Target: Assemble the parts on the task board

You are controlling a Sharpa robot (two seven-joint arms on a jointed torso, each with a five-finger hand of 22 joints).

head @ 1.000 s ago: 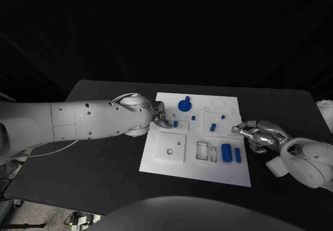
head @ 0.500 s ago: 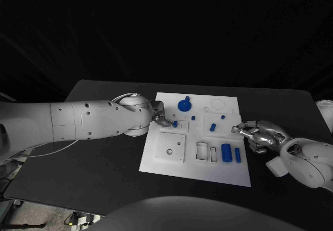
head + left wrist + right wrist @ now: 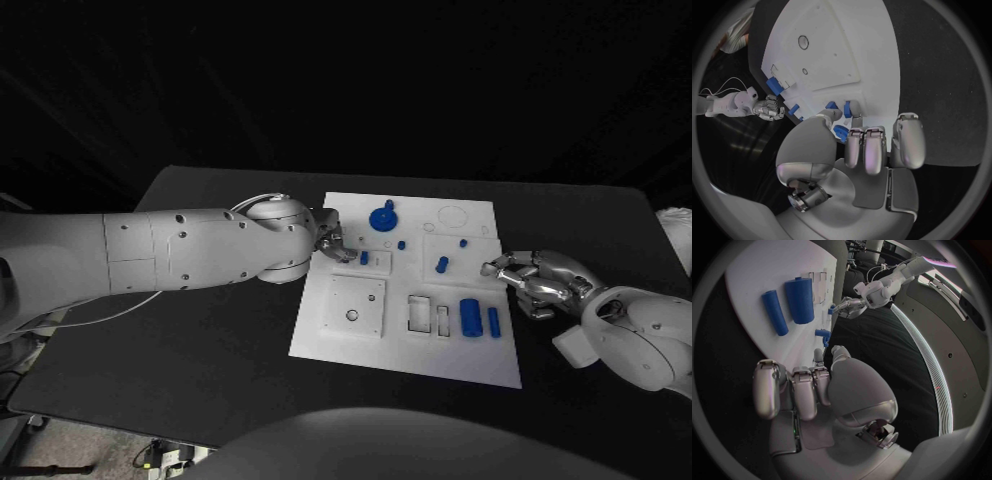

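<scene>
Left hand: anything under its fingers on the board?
A small blue part sits at the fingers of the left hand, on the board. Contact is hidden.

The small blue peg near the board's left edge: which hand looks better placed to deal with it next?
Probably the left. The left hand has its fingertips right at the small blue peg on the task board. The right hand sits curled at the board's opposite edge, holding nothing.

Both arms reach inward, left hand and right hand with fingers curled.
</scene>
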